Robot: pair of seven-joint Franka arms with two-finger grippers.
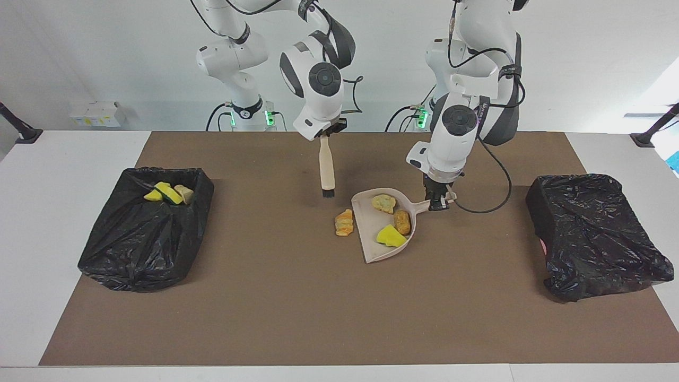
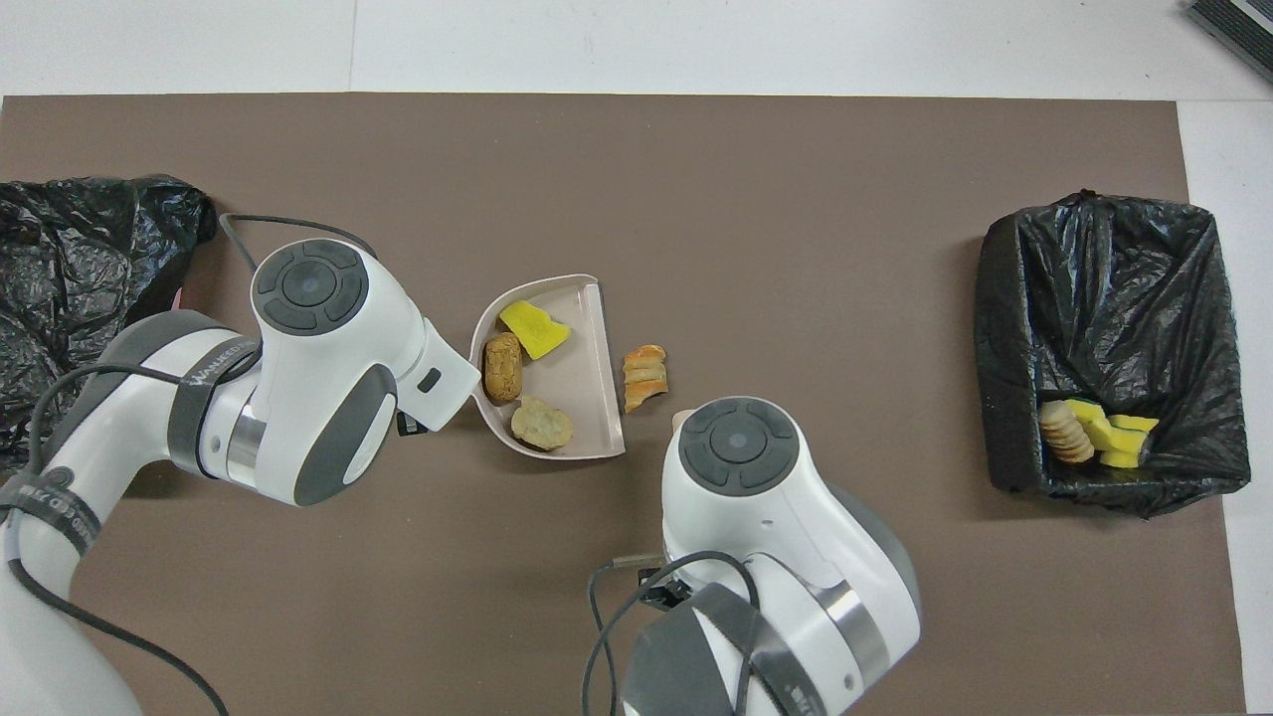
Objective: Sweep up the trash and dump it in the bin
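Observation:
My left gripper (image 1: pixel 439 201) is shut on the handle of the beige dustpan (image 1: pixel 371 241), which lies on the brown mat. In the pan are a yellow wedge (image 1: pixel 391 236), an orange-brown nugget (image 1: pixel 402 222) and a tan chunk (image 1: pixel 383 203); they also show in the overhead view (image 2: pixel 534 330). One orange lump (image 1: pixel 344 223) lies on the mat just outside the pan's open edge (image 2: pixel 644 376). My right gripper (image 1: pixel 324 135) is shut on a brush (image 1: pixel 327 167) that hangs upright, bristles down by the mat, nearer to the robots than the orange lump.
A black-lined bin (image 1: pixel 148 233) at the right arm's end holds yellow wedges and a tan chunk (image 2: pixel 1094 433). A second black-bagged bin (image 1: pixel 594 233) stands at the left arm's end. The brown mat (image 1: pixel 297 307) covers the white table.

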